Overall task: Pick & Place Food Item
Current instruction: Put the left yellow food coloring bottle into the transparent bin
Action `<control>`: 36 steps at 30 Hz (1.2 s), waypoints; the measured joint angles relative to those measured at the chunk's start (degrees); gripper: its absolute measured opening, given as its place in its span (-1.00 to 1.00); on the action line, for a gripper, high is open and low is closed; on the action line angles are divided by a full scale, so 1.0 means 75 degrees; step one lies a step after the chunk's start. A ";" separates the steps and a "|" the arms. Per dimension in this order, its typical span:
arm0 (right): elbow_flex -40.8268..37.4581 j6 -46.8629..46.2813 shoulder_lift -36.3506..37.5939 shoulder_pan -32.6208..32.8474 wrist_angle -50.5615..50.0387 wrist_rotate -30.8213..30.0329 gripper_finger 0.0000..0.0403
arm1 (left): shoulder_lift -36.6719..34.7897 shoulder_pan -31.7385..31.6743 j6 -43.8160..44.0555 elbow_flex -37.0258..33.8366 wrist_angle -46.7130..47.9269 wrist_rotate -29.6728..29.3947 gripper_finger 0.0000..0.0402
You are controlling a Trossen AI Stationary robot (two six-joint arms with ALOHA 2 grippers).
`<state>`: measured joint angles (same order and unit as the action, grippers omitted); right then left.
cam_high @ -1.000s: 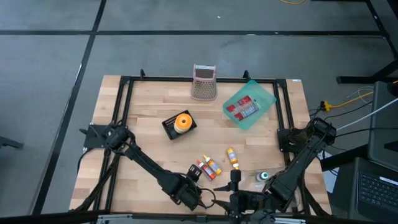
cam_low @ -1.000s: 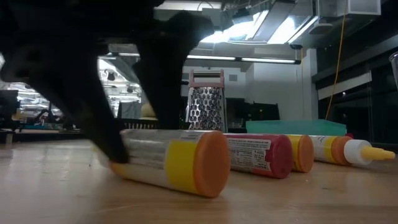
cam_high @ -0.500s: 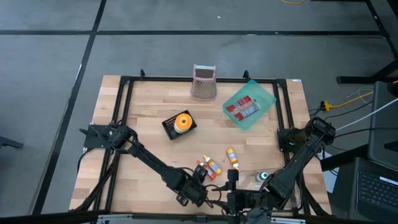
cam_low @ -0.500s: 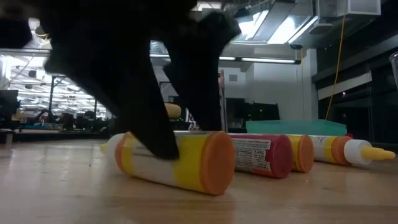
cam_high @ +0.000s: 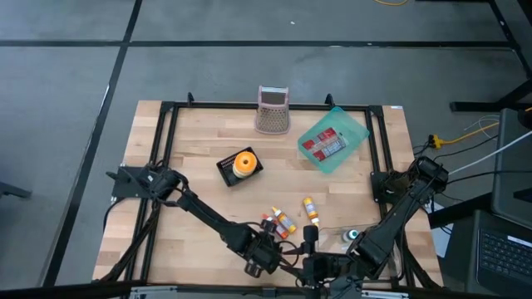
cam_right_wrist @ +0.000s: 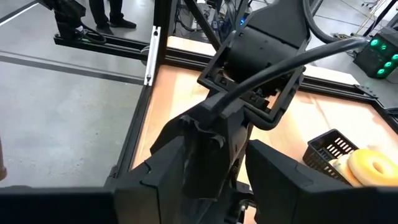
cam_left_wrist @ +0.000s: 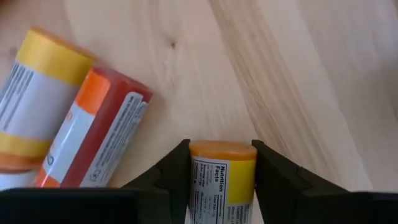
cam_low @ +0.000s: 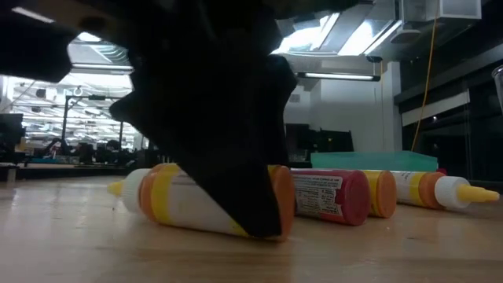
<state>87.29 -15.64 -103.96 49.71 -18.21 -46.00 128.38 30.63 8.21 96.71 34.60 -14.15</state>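
From above, the pale wooden bench (cam_high: pixel 199 158) carries a metal box grater with a pink handle (cam_high: pixel 272 110) at its far edge, a teal tray (cam_high: pixel 334 139) holding red packets, and a black basket (cam_high: pixel 239 165) with a yellow ring-shaped toy. The left gripper (cam_high: pixel 264 247) sits low at the near edge, at the cluster of small tubes (cam_high: pixel 280 223). The right gripper (cam_high: pixel 320 264) waits beside it at the near edge.

At bench height, the white squeeze tube with yellow bands and an orange base (cam_low: pixel 177 206) lies on its side on the wood, the dark left gripper standing across its base end. A red-labelled tube (cam_low: pixel 328 196) and a yellow-capped bottle (cam_low: pixel 440 189) lie beyond.

The left wrist camera shows the jaws pinching that tube (cam_left_wrist: pixel 221 180): each finger touches one side, orange base forward, printed nutrition label on top. A red tube (cam_left_wrist: pixel 93 140) and a yellow-banded one (cam_left_wrist: pixel 34 99) lie near.

The right wrist camera shows its own jaws spread, holding nothing, the other arm ahead.
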 joint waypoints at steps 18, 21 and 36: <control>0.0010 0.0609 -0.0001 0.0062 -0.0037 -0.0174 -0.16 | -0.1845 0.0899 0.2679 -0.0682 0.0103 -0.3680 -0.34; 0.0009 0.0710 -0.0009 0.0141 -0.0003 -0.0181 -0.16 | -0.2563 0.1262 0.3748 -0.1624 0.0141 -0.4473 -0.34; 0.0006 0.1227 -0.0009 0.0180 0.0679 -0.1016 -0.16 | -0.3821 0.3418 0.4624 -0.6722 -0.8009 -1.0108 -0.34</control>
<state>87.33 -6.44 -104.03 51.06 -13.11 -53.62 99.72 56.27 42.89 46.29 -25.47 -89.97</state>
